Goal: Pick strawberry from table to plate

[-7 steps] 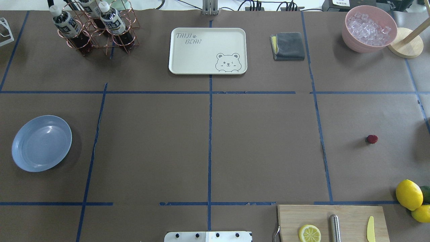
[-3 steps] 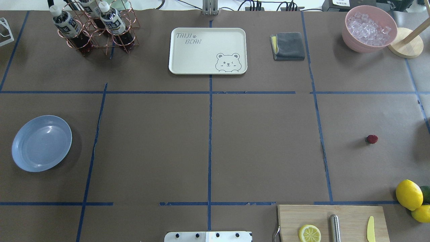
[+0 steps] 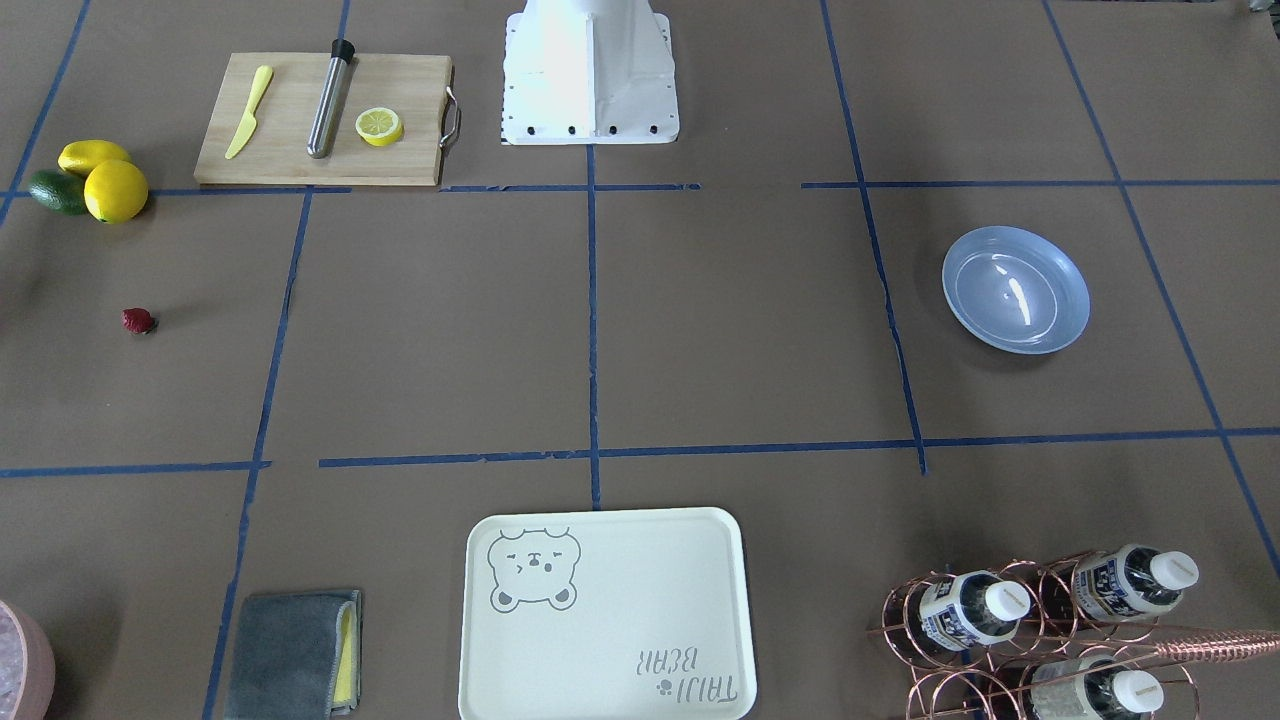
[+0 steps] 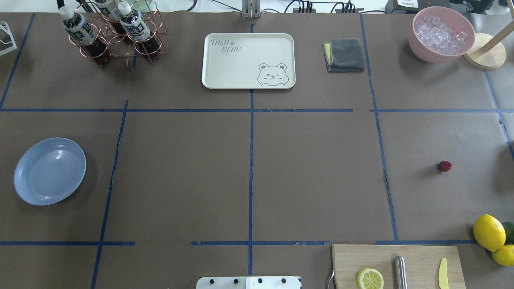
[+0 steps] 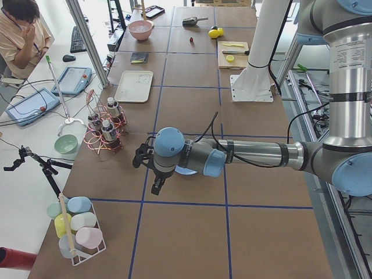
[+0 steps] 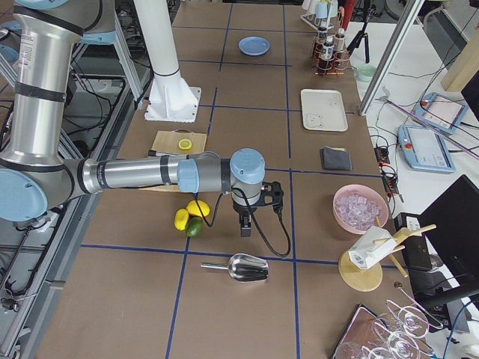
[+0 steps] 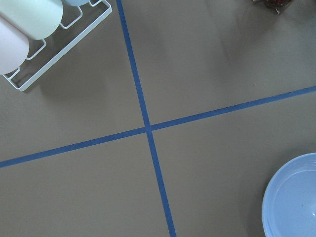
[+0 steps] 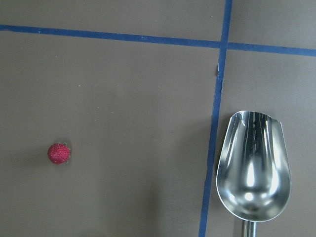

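Strawberry (image 4: 444, 166) sits on surface (image 4: 313, 172), pick not begun; next I centre right hand (image 6: 245, 224) over it, its jaws open

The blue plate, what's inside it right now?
Nothing: the plate is bare glossy blue, fully uncovered in the overhead and front views. The strawberry lies on the table, far toward the robot's right.

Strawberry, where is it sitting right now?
In the overhead view the strawberry lies on the table at far right, beyond the lemons and the wooden board.
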